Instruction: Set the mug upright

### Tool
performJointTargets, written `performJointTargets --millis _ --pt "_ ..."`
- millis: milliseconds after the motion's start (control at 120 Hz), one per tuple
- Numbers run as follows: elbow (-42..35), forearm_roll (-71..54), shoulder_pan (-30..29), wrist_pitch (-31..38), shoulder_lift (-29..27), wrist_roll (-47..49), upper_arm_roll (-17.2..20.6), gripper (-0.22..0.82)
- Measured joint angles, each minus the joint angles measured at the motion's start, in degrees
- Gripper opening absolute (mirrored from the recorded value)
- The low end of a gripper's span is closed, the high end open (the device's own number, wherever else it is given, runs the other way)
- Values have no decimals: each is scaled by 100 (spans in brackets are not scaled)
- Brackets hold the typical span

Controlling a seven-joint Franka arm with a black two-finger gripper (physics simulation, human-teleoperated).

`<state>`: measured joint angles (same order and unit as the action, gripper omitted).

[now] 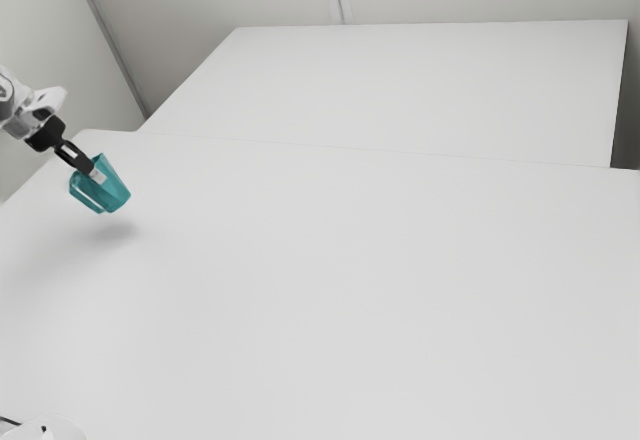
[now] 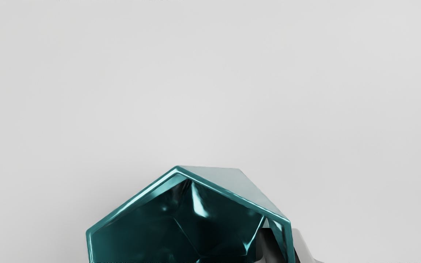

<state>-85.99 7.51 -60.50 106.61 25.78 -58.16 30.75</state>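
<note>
Left to right, exterior view. Jaws [image 1: 93, 170]: clamped on one side wall of the mug [image 1: 114, 192], one finger [image 2: 269, 244] inside. The mug hangs tilted above the table [image 1: 350, 290]. Handling, judged: light, stiff, faceted; glossy, perhaps slippery, may pivot. Hold: flat facet near the rim [image 2: 133, 199], squarely.

The wrist view's edge crops the mug [image 2: 181, 230], the exterior view's a seemingly rounded white object [image 1: 48, 431].
</note>
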Motion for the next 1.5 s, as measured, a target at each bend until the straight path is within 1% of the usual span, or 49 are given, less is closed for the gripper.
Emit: performJointTargets --millis 183,333,500,667,742,825,1025,1250,1500 --pt "-931 -655 -35 429 -778 744 666 -18" --pt "-1457 -855 -39 634 -1150 1407 998 -18" --pt "-1791 -931 -29 741 -1358 2189 1399 -18" --pt "-2030 -1152 -42 785 -1447 2975 1944 -18" --pt "-2158 -1206 -38 819 -1510 3283 2096 -18" --pt "-2315 -1232 -46 890 -1612 3583 2211 -18" --pt "-2803 -1210 -53 1217 -1855 4155 2346 -18" --pt "-3173 -1210 -12 1846 -1866 4611 2432 -18" --pt "-3387 -1247 32 2306 -1756 4973 2455 -18"
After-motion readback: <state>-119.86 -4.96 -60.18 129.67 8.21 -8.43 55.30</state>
